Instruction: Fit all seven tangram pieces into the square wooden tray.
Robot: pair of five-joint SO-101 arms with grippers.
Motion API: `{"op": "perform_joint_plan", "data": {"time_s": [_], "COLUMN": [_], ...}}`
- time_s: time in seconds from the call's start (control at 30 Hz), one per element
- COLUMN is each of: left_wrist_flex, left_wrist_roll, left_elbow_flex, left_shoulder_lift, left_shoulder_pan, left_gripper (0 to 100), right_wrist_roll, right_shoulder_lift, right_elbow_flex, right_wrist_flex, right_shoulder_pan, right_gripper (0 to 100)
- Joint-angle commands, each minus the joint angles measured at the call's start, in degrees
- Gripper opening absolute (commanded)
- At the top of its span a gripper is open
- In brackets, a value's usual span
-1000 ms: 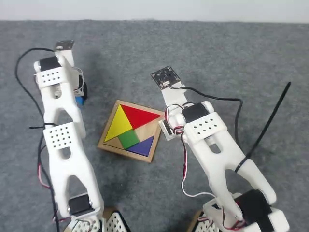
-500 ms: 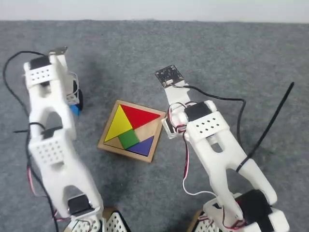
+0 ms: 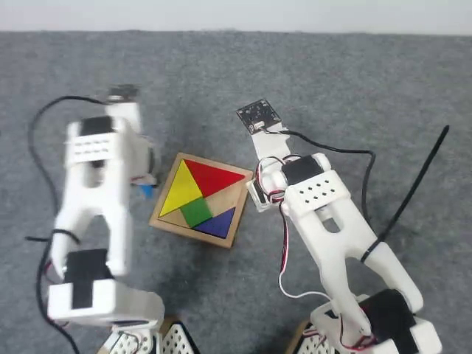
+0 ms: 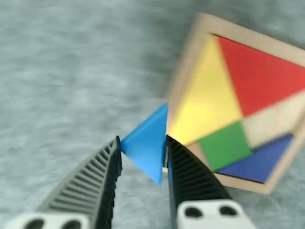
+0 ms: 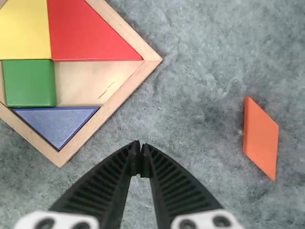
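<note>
The square wooden tray (image 3: 225, 196) lies on the grey felt tabletop (image 3: 354, 81). It holds a yellow triangle (image 3: 181, 190), a red triangle (image 3: 212, 177), a green square (image 3: 197, 212) and a dark blue triangle (image 3: 217, 221). Just beside its edge, the left tool (image 4: 142, 141) grips a light blue triangle (image 4: 147, 145). The right tool (image 5: 140, 149) is closed on nothing, near an orange parallelogram (image 5: 260, 137).

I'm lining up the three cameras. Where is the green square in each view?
High view: green square, left of centre, below the yellow triangle.
Left wrist view: square, between the yellow triangle and the dark blue piece.
Right wrist view: square, beside the bare gap.
Shared landmark: the red triangle.
</note>
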Motion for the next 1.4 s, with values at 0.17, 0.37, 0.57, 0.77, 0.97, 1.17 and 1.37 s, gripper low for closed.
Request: {"op": "perform_joint_plan", "data": {"time_s": [0.17, 0.37, 0.57, 0.77, 0.97, 1.17, 1.37], "left_wrist_flex": [-4.2, -6.3, -12.2, -12.6, -12.7, -13.3, -8.1], "left_wrist_roll": [11.4, 21.2, 29.1, 30.2, 30.2, 26.2, 22.9], "left_elbow_flex": [2.7, 5.8, 10.5, 10.9, 10.8, 8.3, 3.1], "left_shoulder_lift": [-3.9, -3.9, -3.9, -3.8, -2.2, 6.0, 6.9], "left_shoulder_pan": [18.5, 24.3, 25.1, 25.3, 25.3, 25.8, 25.3], "left_gripper": [7, 7, 7, 7, 11, 12, 12], "right_wrist_roll": [-6.0, -8.1, -8.2, -8.2, -8.2, -7.9, -7.9], "right_shoulder_lift": [-6.5, -9.2, -9.6, -9.5, -9.3, -9.2, -9.1], "right_elbow_flex": [-2.6, -1.7, -1.0, -1.0, -1.0, -0.6, -0.6], "right_wrist_flex": [0.5, 0.3, 0.0, -0.1, -0.1, -0.1, -0.1], "right_shoulder_pan": [10.9, 12.9, 12.8, 12.8, 11.9, 10.4, 10.5], "right_gripper": [0.6, 0.6, 0.6, 0.6, 0.6, 0.6, 0.6]}}
